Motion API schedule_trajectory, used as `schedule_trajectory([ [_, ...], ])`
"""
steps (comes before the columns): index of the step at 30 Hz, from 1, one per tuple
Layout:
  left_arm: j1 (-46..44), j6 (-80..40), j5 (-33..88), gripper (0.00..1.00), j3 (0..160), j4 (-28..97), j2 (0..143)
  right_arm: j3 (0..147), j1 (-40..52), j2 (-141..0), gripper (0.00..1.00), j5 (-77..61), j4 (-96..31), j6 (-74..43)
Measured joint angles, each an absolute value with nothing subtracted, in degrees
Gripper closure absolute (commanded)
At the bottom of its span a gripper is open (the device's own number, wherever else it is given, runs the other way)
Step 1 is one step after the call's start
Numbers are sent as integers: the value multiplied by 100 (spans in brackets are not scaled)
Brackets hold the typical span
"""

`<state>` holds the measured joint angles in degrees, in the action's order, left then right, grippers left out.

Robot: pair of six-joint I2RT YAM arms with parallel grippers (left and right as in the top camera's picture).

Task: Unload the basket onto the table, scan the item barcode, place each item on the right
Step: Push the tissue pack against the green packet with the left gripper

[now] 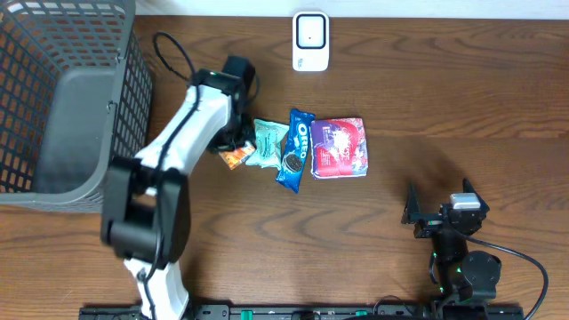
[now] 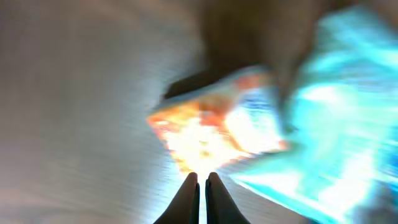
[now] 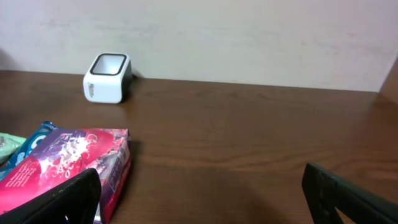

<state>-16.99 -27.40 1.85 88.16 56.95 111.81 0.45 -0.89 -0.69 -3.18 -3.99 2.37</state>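
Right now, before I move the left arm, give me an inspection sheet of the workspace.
Surface: brown wooden table, no spills seen.
Job's things: white scanner at far edge; orange packet, teal packet, Oreo pack, pink bag clustered mid-table.
Clutter: grey mesh basket, left.
End effectors: left end effector shut, tips at orange packet; right end effector open, empty.
Cables: black cable looped near the basket.
Surroundings: pale wall behind table.

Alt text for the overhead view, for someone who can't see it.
The left claw, shut, points at a small orange packet, first in a row with a mint-green packet, blue Oreo pack and purple bag on a wooden table. A white scanner sits at the far edge, a grey basket at left.
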Motion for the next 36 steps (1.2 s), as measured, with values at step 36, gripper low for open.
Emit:
schedule_trajectory([
  [36,-1153,-2263,-148,92,8571,5317,11917,45,-89,-69,1,-318,-399,237],
])
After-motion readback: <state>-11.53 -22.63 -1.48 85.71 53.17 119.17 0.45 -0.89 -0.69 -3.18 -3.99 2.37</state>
